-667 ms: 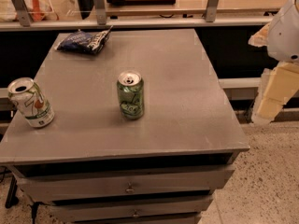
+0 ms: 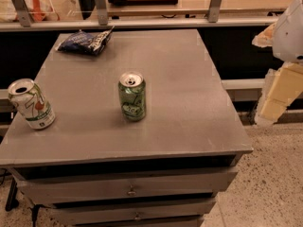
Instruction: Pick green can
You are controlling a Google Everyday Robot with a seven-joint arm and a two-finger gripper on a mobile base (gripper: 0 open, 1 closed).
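Observation:
The green can (image 2: pixel 132 96) stands upright near the middle of the grey table (image 2: pixel 189 108). It has a green patterned body, pale logo marks and a silver top with a pull tab. My gripper (image 2: pixel 273 107) hangs off the table's right side, below the white arm (image 2: pixel 289 30). It is well to the right of the can, past the table edge, and holds nothing that I can see.
A mostly white can with green and red markings (image 2: pixel 31 103) stands at the table's left edge. A dark blue snack bag (image 2: pixel 85 42) lies at the back left. A shelf with metal rails (image 2: pixel 142 22) runs behind the table. Drawers (image 2: pixel 130 190) sit under the tabletop.

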